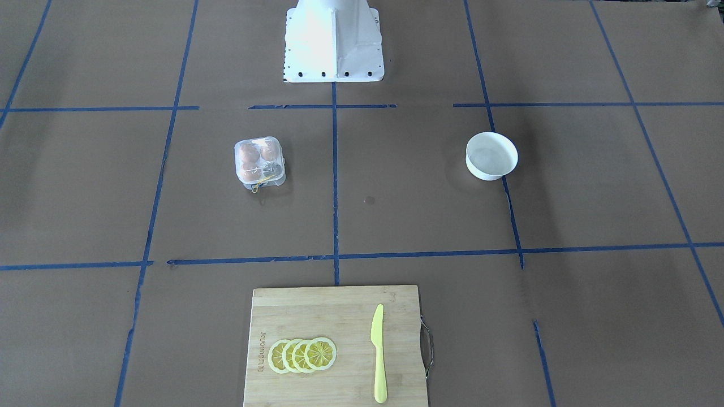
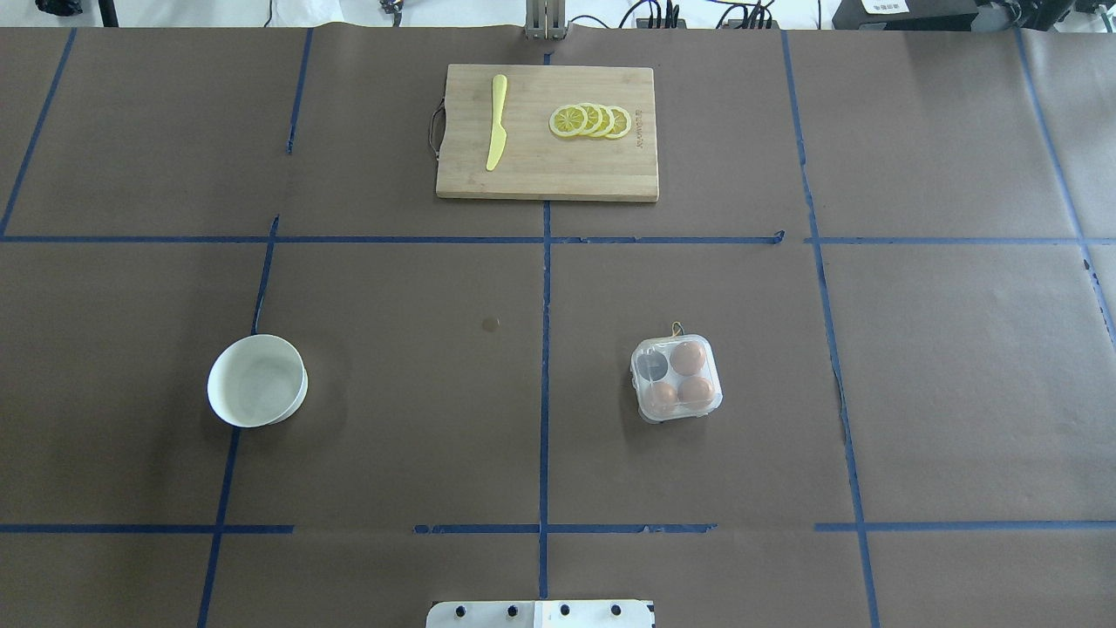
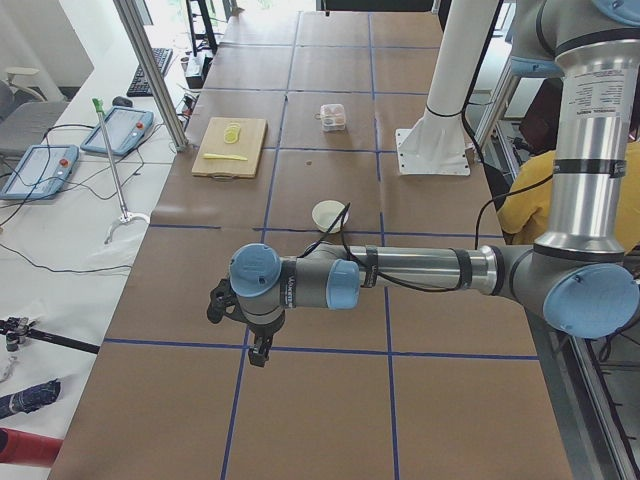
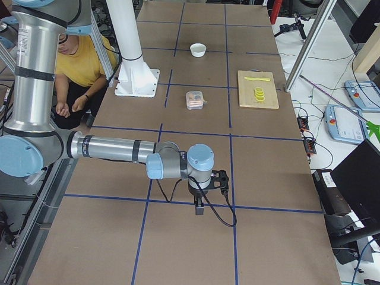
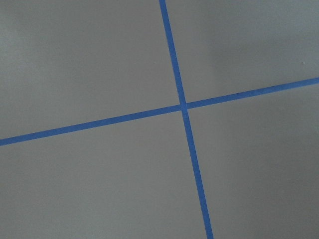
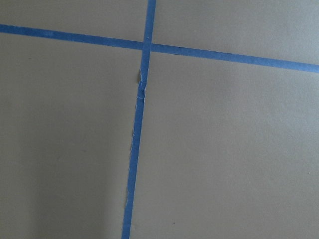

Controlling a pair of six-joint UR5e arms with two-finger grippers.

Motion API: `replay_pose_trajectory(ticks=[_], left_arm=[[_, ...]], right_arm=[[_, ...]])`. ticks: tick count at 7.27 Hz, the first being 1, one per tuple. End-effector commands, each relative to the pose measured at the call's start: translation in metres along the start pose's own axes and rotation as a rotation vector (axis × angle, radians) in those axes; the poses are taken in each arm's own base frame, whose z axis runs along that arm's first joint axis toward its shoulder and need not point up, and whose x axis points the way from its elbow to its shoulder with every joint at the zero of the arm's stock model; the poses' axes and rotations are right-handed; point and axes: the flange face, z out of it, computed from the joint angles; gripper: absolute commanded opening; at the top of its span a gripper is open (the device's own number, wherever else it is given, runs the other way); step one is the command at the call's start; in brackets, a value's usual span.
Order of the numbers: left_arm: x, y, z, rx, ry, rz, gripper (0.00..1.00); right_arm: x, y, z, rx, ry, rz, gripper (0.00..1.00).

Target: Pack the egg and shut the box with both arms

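Observation:
The box [image 2: 677,378], a small clear egg carton, stands on the brown table right of centre; it also shows in the front view [image 1: 259,161]. Its lid seems to lie down over the cups. Three orange-brown eggs fill three cups, one of them [image 2: 688,357] at the far right; the fourth cup [image 2: 650,365] looks dark, with no egg in it. A yellow string [image 2: 676,329] sticks out at the far edge. My left gripper [image 3: 255,350] and right gripper [image 4: 200,206] hang low over bare table far from the box, seen only in the side views; I cannot tell whether they are open or shut.
A round white bowl [image 2: 257,380] stands left of centre. A wooden cutting board [image 2: 547,170] at the far edge holds lemon slices [image 2: 591,120] and a yellow knife [image 2: 496,122]. The white base block [image 1: 334,45] is at my side. A person in yellow [image 4: 83,65] sits behind the base.

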Motion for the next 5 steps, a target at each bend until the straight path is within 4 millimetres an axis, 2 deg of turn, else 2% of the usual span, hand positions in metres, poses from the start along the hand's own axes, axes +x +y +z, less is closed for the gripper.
replay_pose_trajectory(ticks=[1, 5], left_arm=[[-0.0005, 0.0016, 0.001, -0.002, 0.0, -0.002, 1.0], [-0.0029, 0.0083, 0.0045, -0.009, 0.002, -0.011, 1.0]], right_arm=[[0.0007, 0.0001, 0.001, -0.002, 0.0, 0.004, 1.0], [0.0076, 0.0031, 0.0093, -0.017, -0.001, 0.018, 1.0]])
